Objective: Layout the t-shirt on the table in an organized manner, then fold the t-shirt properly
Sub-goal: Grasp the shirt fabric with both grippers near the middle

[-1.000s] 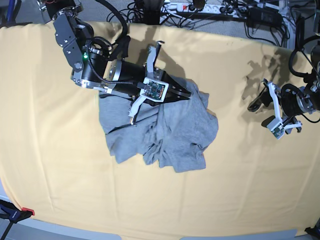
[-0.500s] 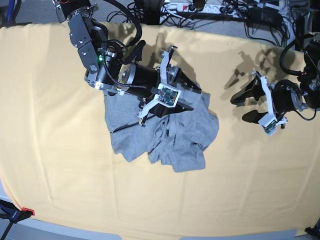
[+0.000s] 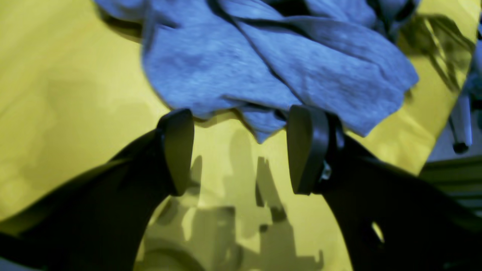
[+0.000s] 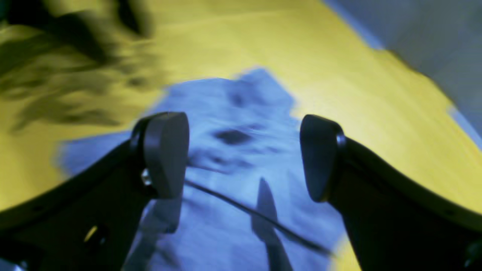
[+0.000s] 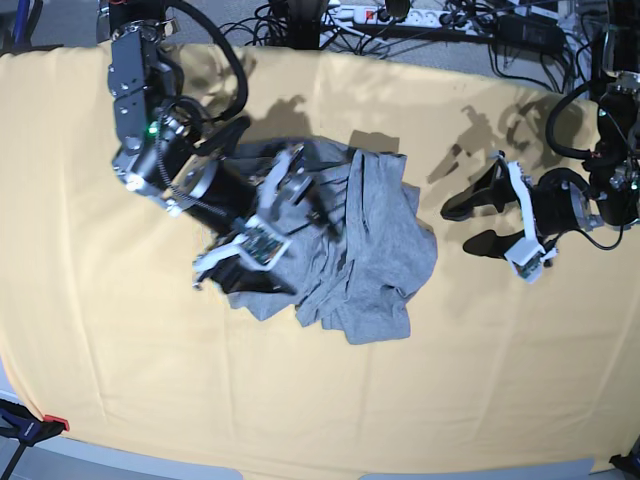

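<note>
The grey t-shirt (image 5: 375, 260) lies crumpled in a heap on the yellow-clothed table (image 5: 100, 330); no lettering shows. My right gripper (image 5: 315, 210) hovers over the heap's left part, open, with rumpled t-shirt (image 4: 233, 124) below its empty fingers (image 4: 165, 154). My left gripper (image 5: 470, 225) stands open just off the heap's right edge, pointing at it. In the left wrist view, the left gripper (image 3: 241, 150) frames bare table (image 3: 75, 94), with a t-shirt (image 3: 263, 67) fold tip just beyond the fingertips.
Cables and a power strip (image 5: 400, 15) lie beyond the table's far edge. A clamp (image 5: 30, 425) grips the front left corner. The right arm's body (image 5: 160, 150) reaches over the table's left rear part.
My right gripper has opened and let go of the t-shirt's top fold, then swung forward and to my right. My left gripper has moved toward the heap.
</note>
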Action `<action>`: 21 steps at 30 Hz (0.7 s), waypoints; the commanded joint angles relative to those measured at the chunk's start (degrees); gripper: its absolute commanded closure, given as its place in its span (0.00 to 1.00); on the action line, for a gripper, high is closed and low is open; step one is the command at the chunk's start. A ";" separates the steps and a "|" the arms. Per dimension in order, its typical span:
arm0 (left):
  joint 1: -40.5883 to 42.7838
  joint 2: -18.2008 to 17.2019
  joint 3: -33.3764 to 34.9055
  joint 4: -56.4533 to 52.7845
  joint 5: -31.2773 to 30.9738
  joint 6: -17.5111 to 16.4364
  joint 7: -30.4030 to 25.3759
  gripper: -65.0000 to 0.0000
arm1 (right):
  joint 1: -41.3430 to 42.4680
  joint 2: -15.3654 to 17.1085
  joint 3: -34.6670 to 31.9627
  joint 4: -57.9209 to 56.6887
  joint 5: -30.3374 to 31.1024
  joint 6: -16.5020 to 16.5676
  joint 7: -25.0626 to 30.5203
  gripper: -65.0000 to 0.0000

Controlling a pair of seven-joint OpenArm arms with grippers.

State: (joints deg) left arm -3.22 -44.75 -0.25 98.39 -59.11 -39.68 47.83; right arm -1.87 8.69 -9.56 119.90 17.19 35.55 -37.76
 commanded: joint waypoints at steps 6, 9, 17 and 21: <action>-5.46 -0.94 9.70 4.74 1.33 -0.32 -1.31 0.39 | -1.88 0.87 9.86 0.96 1.68 -1.55 0.42 0.27; -9.46 -0.70 16.06 6.56 5.75 -0.32 -2.69 0.39 | -4.17 2.32 12.72 0.96 2.69 -1.53 0.42 0.27; -19.28 6.10 31.98 5.77 18.23 -0.32 -5.70 0.39 | -7.91 4.66 14.49 0.98 2.05 -2.36 0.42 0.27; -21.99 9.75 39.17 4.20 27.82 -0.32 -8.04 0.39 | -8.72 4.68 14.49 0.96 1.05 -2.36 0.22 0.27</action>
State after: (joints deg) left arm -23.55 -34.54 39.77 102.02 -30.55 -39.81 40.97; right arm -11.00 12.99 4.67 119.90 17.82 33.43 -38.87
